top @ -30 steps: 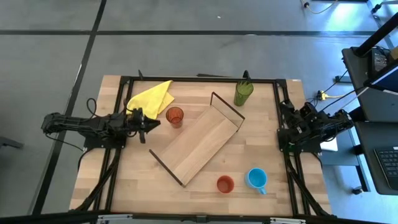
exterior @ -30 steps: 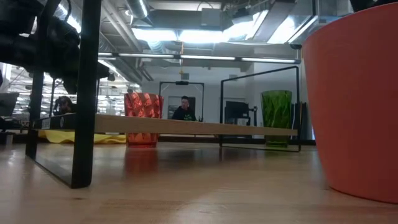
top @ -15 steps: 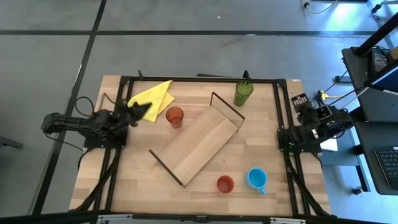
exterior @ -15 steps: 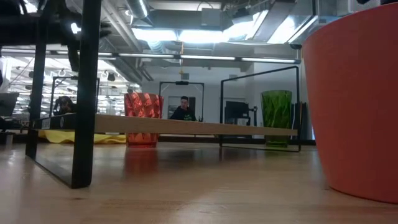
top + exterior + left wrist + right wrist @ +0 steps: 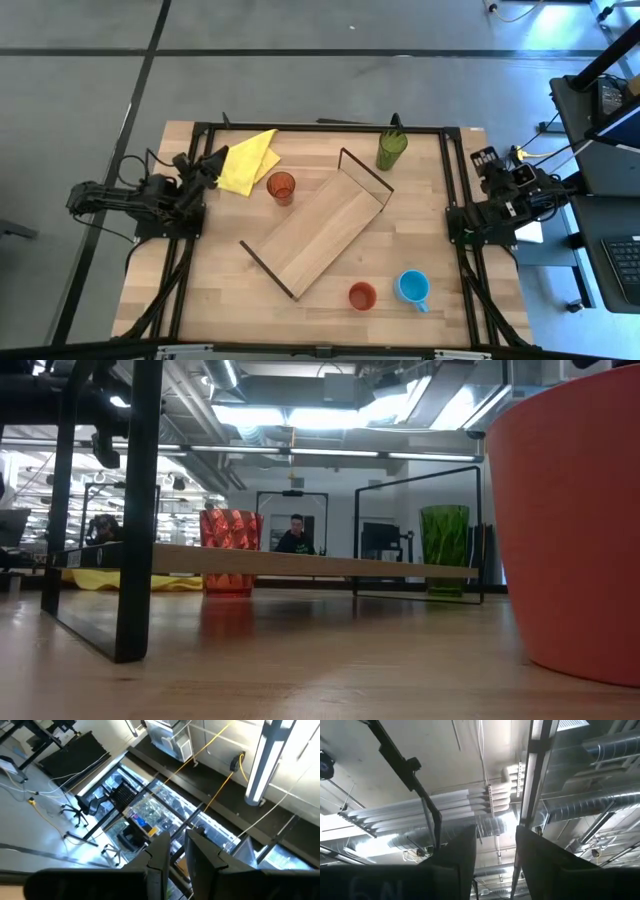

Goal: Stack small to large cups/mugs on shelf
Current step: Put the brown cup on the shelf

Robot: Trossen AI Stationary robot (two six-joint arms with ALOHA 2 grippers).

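Observation:
Four cups stand on the table. The green tumbler [image 5: 391, 150] is at the far right, the orange-red tumbler [image 5: 282, 187] stands left of the shelf, and the short orange-red cup [image 5: 362, 296] and light blue mug [image 5: 412, 287] stand near the front. The shelf [image 5: 318, 232], a light-wood board with black wire ends, lies slantwise mid-table. My left gripper [image 5: 208, 162] is raised at the left edge by the yellow cloth, tipped upward, with a narrow gap [image 5: 177, 837] and nothing in it. My right gripper [image 5: 484, 158] is raised at the right edge, pointing upward, open [image 5: 495, 830] and holding nothing.
A yellow cloth [image 5: 245, 160] lies at the far left of the table beside my left gripper. Black frame rails [image 5: 320, 128] run along the table's edges. In the low view the short cup [image 5: 570, 530] fills the right side, and a person [image 5: 297, 535] sits far behind.
My left gripper has drawn back from beside the orange-red tumbler toward the table's far left, risen and tipped upward while rolling. My right gripper has risen at the right edge and swung a little outward to the right. No cup has moved.

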